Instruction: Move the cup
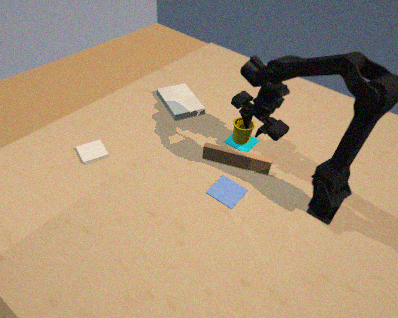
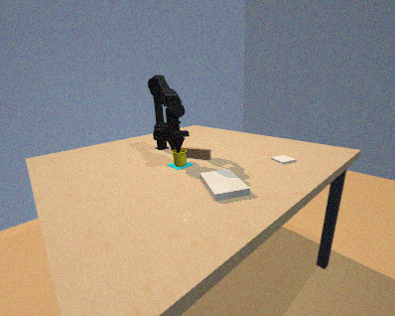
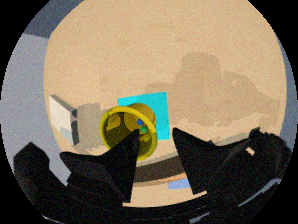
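The yellow cup [image 1: 241, 134] [image 2: 180, 159] [image 3: 103, 131] stands about upright on the cyan pad [image 1: 250, 145] [image 2: 188, 164] [image 3: 159, 102], toward one side of it. A blue marble [image 3: 140, 122] and a green marble [image 3: 144, 129] show inside it in the wrist view. My gripper [image 1: 252, 130] [image 3: 156, 131] is open, with its fingers apart across the cup's rim: one fingertip is over or inside the mouth, the other outside the wall. Whether either finger touches the cup cannot be told. The blue pad [image 1: 227, 192] [image 3: 178, 184] is bare.
A low wooden bar [image 1: 236, 158] [image 2: 200, 154] [image 3: 155, 171] stands between the two pads. A large pale box [image 1: 179, 99] [image 2: 224, 183] [image 3: 62, 112] lies beyond the cup, and a small white block [image 1: 92, 151] [image 2: 284, 159] lies farther off.
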Tool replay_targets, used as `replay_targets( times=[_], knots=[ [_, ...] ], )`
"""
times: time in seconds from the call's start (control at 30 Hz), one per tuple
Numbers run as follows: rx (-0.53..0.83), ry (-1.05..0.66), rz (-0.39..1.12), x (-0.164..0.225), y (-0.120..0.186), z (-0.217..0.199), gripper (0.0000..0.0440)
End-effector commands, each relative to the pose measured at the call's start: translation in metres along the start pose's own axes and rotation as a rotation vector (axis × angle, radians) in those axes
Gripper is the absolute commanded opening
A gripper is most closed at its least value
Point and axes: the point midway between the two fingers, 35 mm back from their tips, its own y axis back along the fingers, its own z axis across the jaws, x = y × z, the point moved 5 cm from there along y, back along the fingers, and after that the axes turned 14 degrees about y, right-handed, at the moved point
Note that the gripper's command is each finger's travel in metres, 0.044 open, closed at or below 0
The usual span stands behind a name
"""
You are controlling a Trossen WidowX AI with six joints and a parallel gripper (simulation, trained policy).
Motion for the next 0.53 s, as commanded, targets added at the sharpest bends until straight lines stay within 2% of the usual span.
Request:
replay_targets(
  times=[0.0, 0.3, 0.4, 0.5],
  knots=[
    [-0.020, -0.007, 0.009, 0.000, 0.009, -0.003, 0.0213],
    [-0.071, -0.042, 0.005, -0.004, 0.034, -0.009, 0.0253],
    [-0.094, -0.052, -0.004, -0.007, 0.046, -0.009, 0.0285],
    [-0.110, -0.066, -0.011, -0.011, 0.056, -0.010, 0.0344]
  ],
)
